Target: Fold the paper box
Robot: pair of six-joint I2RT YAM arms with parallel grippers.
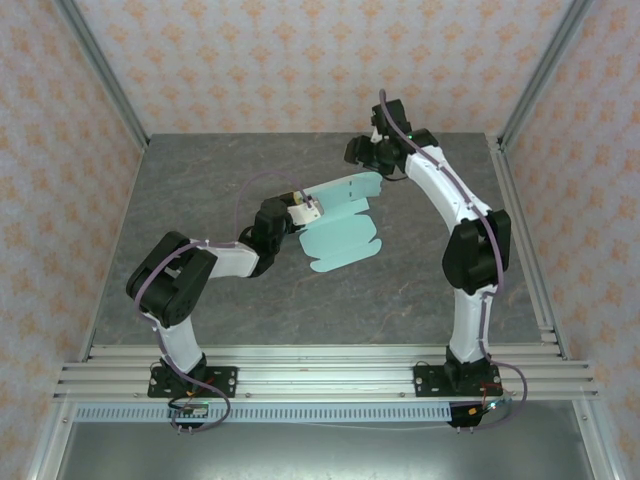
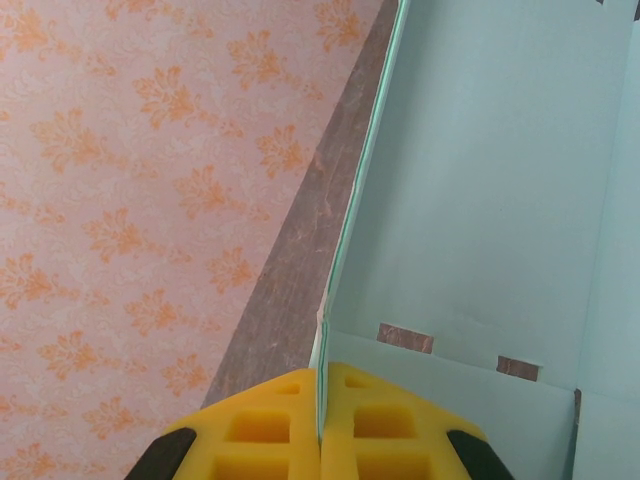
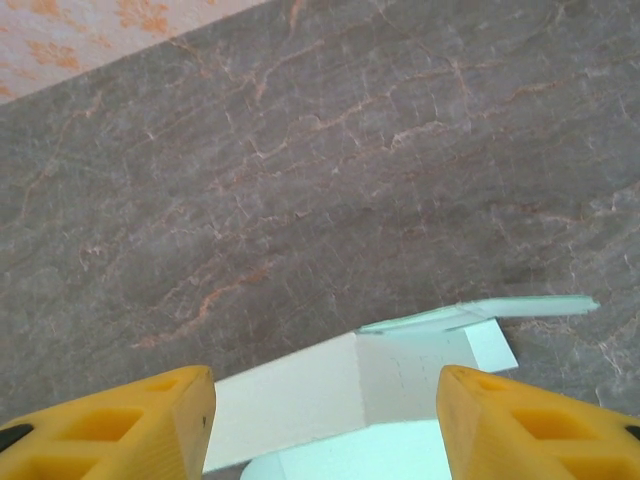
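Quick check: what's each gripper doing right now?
Left gripper: closed, pinching an edge of the paper box.
Right gripper: open, holding nothing.

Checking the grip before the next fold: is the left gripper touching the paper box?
Touching. The left wrist view shows the left gripper shut on the paper box, with a thin card edge pinched between its yellow fingers.

The counter (image 1: pixel 330 310) lies bare on the near side between the two arms, and across its far left. The paper box (image 1: pixel 340 240) fills the middle, the left arm (image 1: pixel 220 262) and right arm (image 1: pixel 450 195) flank it, and walls (image 1: pixel 60 150) close three sides.
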